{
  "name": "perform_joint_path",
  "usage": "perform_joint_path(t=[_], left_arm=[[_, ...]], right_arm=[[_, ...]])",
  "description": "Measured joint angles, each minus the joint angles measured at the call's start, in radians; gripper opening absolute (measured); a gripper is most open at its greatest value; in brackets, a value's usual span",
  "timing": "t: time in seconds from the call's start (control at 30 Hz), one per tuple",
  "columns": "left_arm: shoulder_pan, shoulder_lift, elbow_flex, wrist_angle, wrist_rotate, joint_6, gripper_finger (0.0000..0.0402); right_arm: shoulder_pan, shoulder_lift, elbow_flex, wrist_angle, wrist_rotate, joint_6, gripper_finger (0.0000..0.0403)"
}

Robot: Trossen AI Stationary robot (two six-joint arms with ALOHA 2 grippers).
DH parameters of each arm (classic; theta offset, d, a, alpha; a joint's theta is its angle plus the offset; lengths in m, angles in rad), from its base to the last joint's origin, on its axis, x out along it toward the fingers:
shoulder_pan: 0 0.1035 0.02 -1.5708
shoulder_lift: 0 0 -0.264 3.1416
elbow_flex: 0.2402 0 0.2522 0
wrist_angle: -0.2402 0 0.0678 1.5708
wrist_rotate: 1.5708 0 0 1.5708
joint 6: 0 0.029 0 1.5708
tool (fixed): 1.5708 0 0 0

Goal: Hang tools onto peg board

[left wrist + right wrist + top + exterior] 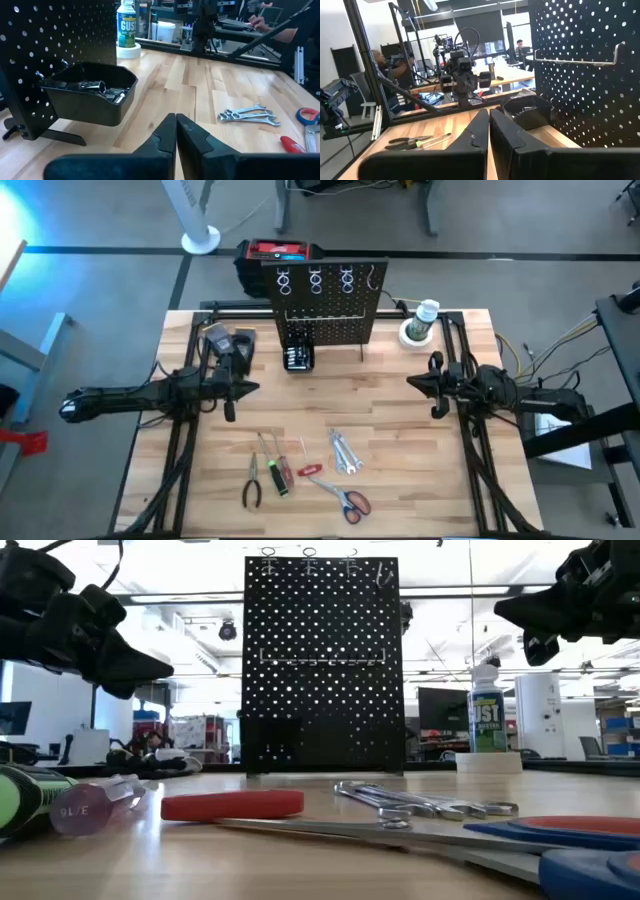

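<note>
High view shows the tools lying in a row at the near edge of the wooden table [400,390]. From left to right there are black-handled pliers [252,483], a green-handled screwdriver [276,471], a small red tool [309,470], blue-and-red-handled scissors [347,498] and silver wrenches [343,452]. None of them is being held.

Farther in, the two arms wait above the middle of the table, one on each side. The left gripper [229,394] is on the left and the right gripper [435,383] is on the right. Both point toward the middle. Each has its two fingers pressed together and holds nothing. They are well apart from the tools.

At the far edge stands the peg board [325,305], a black panel full of holes, upright on its stand. White rings [315,278] sit along its top. A small black box of bits [298,357] hangs low on its front. Black gloves [228,340] lie to its left. A green and white bottle [425,317] stands to its right. Behind it sits a red-and-black toolbox [272,255]
</note>
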Motion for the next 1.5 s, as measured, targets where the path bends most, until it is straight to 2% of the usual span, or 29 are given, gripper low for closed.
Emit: perform_joint_path(t=[1.33, 1.37, 1.43, 1.5], left_arm=[[0.001, 0.000, 0.000, 0.000, -0.006, 0.001, 0.0000], [0.009, -0.002, 0.000, -0.001, -0.054, 0.022, 0.0000], [0.017, -0.008, 0.000, 0.003, -0.233, 0.116, 0.0000], [0.016, 0.000, 0.002, 0.007, -0.364, 0.200, 0.0000]], right_arm=[[0.000, 0.000, 0.000, 0.000, 0.000, 0.000, 0.0000], [0.000, 0.000, 0.000, 0.000, 0.000, 0.000, 0.0000], [0.000, 0.000, 0.000, 0.000, 0.000, 0.000, 0.0000], [0.000, 0.000, 0.000, -0.004, 0.000, 0.000, 0.0000]])
